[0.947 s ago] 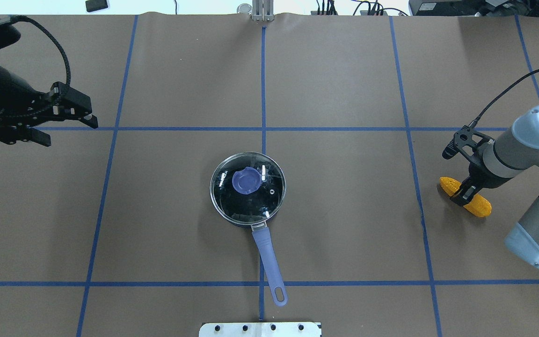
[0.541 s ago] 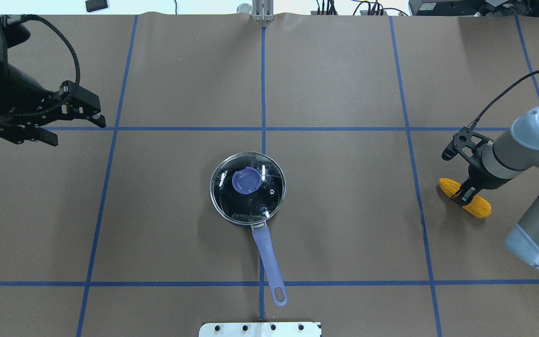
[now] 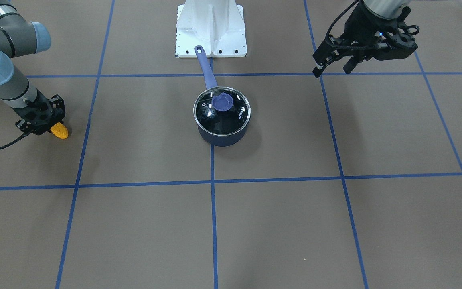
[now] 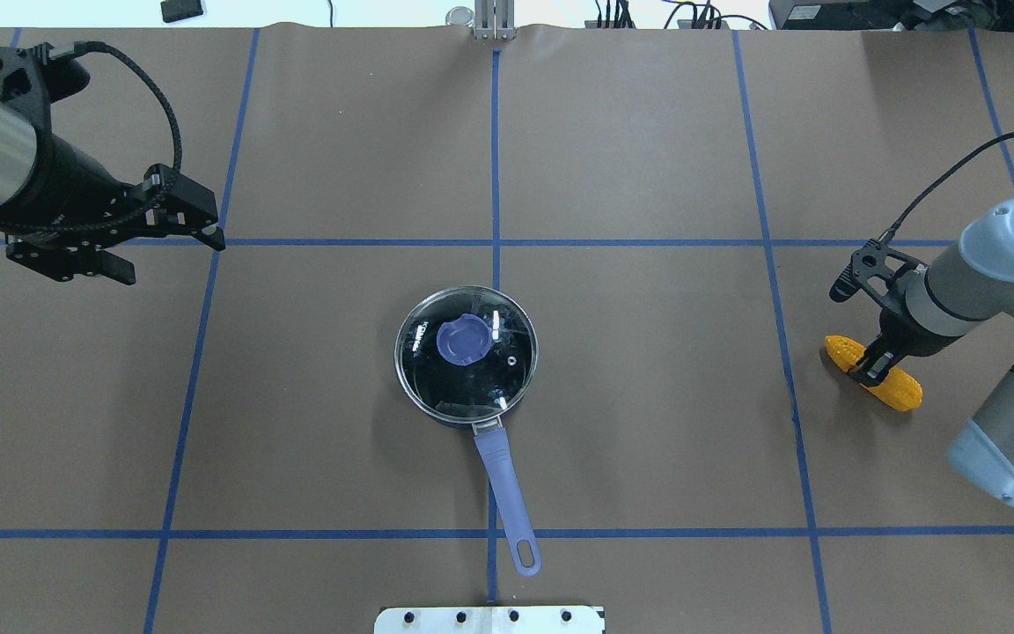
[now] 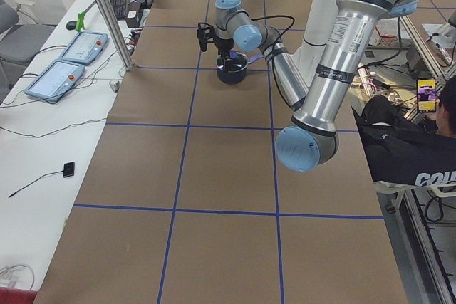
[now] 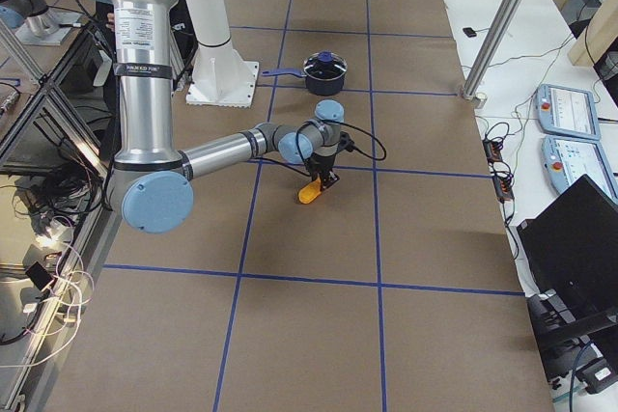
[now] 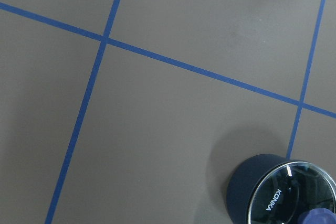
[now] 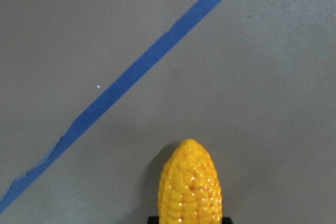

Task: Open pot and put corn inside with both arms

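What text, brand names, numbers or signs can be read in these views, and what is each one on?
"KONKA": white print on the glass lid of the pot, clear in the left wrist view.
"COL": white letters on the operator's black top, cut off at the frame edge.
Too small to read: the pendant screens and the phone.
No text on the corn.
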Tool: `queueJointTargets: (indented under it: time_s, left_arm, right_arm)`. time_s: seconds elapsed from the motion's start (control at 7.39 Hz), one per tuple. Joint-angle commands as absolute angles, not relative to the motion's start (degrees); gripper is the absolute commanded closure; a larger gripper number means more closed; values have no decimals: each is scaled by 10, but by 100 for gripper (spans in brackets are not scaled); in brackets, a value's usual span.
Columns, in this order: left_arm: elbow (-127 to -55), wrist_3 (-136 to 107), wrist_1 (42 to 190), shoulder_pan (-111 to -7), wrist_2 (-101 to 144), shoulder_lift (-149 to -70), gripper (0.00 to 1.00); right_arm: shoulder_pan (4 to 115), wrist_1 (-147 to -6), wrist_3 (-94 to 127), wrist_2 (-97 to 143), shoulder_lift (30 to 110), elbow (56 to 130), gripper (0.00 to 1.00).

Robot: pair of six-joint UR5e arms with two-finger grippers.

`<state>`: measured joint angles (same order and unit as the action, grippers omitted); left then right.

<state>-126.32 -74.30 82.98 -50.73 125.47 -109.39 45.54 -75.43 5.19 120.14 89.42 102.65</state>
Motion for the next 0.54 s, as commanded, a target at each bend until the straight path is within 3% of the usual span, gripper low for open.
queueJointTargets:
  time_s: [0.0, 0.41]
  left_arm:
    - [-1249, -762, 824, -485, 1250, -1122, 2]
    - [-1202, -804, 778, -402, 1170, -1213, 2]
  right_arm:
    - [488, -811, 48, 1225, 856, 1028, 74]
    - [538, -967, 18, 1253, 736, 1031, 74]
